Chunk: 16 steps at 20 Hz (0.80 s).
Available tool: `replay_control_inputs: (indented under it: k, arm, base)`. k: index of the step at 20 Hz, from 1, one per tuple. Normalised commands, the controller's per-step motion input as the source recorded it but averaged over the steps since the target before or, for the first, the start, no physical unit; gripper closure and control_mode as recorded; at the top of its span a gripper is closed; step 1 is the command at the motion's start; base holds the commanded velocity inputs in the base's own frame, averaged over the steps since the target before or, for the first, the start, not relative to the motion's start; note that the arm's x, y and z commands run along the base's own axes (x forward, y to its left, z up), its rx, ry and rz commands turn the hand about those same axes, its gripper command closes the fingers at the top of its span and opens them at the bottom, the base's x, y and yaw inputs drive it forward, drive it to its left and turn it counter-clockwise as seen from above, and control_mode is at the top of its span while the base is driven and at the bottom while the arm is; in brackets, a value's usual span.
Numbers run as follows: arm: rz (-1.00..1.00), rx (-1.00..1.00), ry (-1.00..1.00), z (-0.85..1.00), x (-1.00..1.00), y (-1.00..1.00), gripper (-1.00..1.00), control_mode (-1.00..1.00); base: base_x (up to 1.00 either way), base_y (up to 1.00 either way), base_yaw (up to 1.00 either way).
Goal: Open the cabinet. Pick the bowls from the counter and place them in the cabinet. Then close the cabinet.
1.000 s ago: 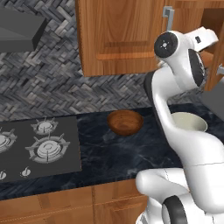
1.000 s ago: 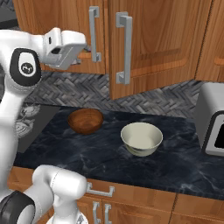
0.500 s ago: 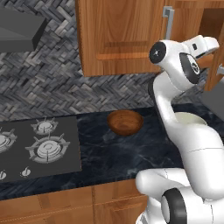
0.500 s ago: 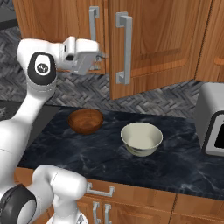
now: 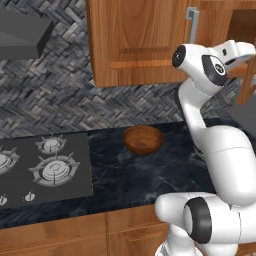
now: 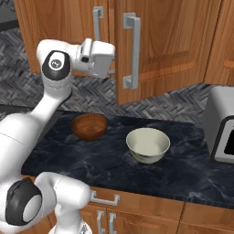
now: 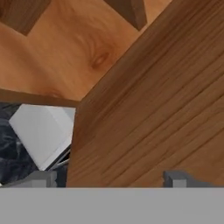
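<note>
Compared with a second ago, your arm has swung further toward the cabinet [image 6: 173, 41], and the end effector [image 6: 112, 57] now sits at the edge of the right door, just left of its grey bar handle [image 6: 131, 50], in the upper middle of the right base view; that door now stands slightly ajar, its lower edge swung out from the wall. In the hand view the door's straight-grained wood edge [image 7: 153, 109] runs between the two grey fingertips [image 7: 175, 178], which stand wide apart and hold nothing. You have two bowls: one dark reddish-brown wooden bowl [image 6: 89, 126], round and smooth, left of centre in the right base view, and one cream ceramic bowl [image 6: 148, 145] with dark marks low on its outside, just right of it. Both rest apart from each other on the black marble surface [image 6: 192, 169], which has faint pale veins. The cabinet has two panelled doors of warm-brown wood and two vertical metal handles; the left handle [image 6: 97, 23] is in the upper left. A herringbone grey tile wall [image 5: 50, 100] lies behind, and a dark gas hob [image 5: 45, 167] sits at the lower left of the left base view.
</note>
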Motion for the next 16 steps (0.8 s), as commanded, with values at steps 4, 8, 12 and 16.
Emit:
replay_control_inputs:
  k: [4, 8, 12, 16]
  arm:
    - [-0.21, 0.0, 0.03, -0.03, 0.05, -0.56, -1.0, -1.0]
    - [-0.21, 0.0, 0.04, -0.01, 0.06, -0.56, -1.0, -1.0]
    - [-0.21, 0.0, 0.05, 0.0, 0.0, -0.67, -1.0, -1.0]
    - [-0.2, 0.0, 0.0, -0.01, 0.0, -0.73, -1.0, -1.0]
  base:
    - [0.0, 0.0, 0.0]
    - [0.0, 0.0, 0.0]
    - [0.0, 0.0, 0.0]
    - [0.0, 0.0, 0.0]
